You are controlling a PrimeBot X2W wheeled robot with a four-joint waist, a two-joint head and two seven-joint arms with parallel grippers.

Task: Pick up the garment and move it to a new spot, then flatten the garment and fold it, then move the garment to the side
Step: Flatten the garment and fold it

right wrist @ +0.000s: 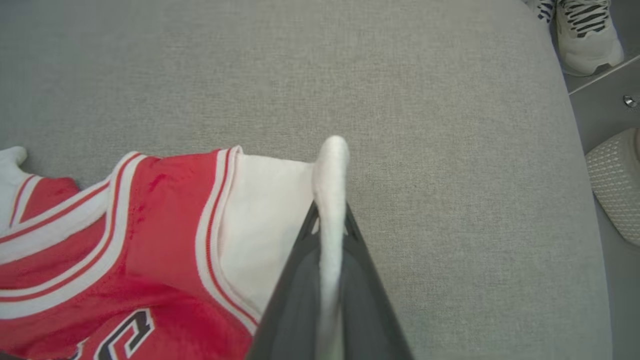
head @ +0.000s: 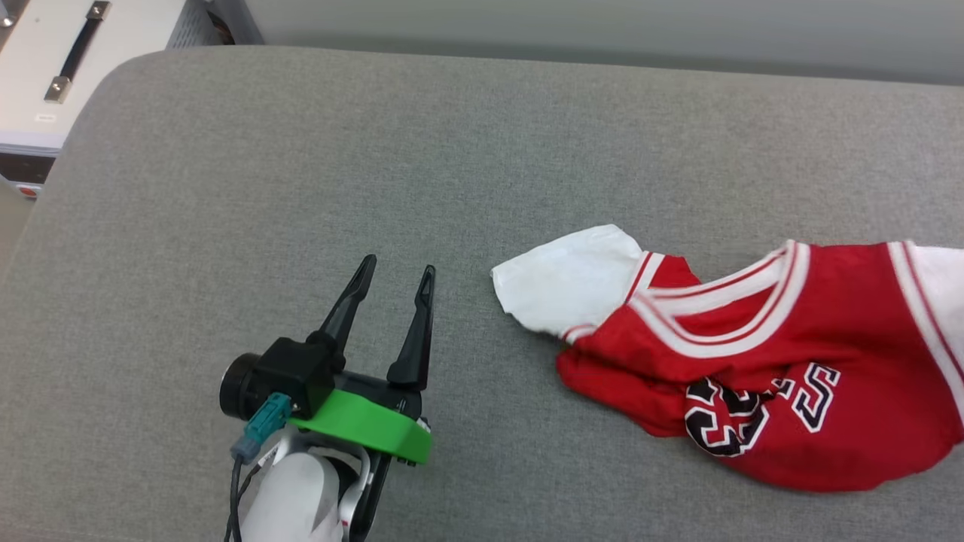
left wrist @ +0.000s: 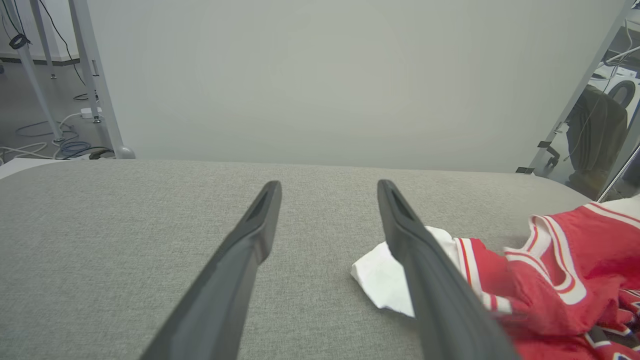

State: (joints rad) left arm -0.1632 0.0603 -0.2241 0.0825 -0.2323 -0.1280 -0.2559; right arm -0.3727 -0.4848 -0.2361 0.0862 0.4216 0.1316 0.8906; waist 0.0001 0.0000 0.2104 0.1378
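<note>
Presently, item by item.

Right gripper (right wrist: 331, 216): clenched. Both dark fingers are pressed together on a fold of white sleeve cloth, which stands up between them and pokes past the tips.

Held item: red jersey shirt (right wrist: 165, 225), small, with white short sleeves, red-and-white striped trim at neck and armholes, and black numerals outlined in white, partly creased out of reading.

Position: lying crumpled on the right part of the grey fabric worktop (head: 376, 150). One white sleeve is spread toward the centre. The other, at the right border of the head view, is the pinched one.

Left gripper (head: 399, 265): released, fingers spread wide with nothing between them. It sits over bare worktop near the front, left of the shirt and apart from it. In the left wrist view one finger crosses in front of the nearer sleeve.

Surroundings:
- White case (head: 60, 68) with a black handle, beyond the worktop's left corner.
- Pale shoe (right wrist: 585, 35) on the floor past the right end.
- Cables (left wrist: 60, 145) on the floor among metal legs.
</note>
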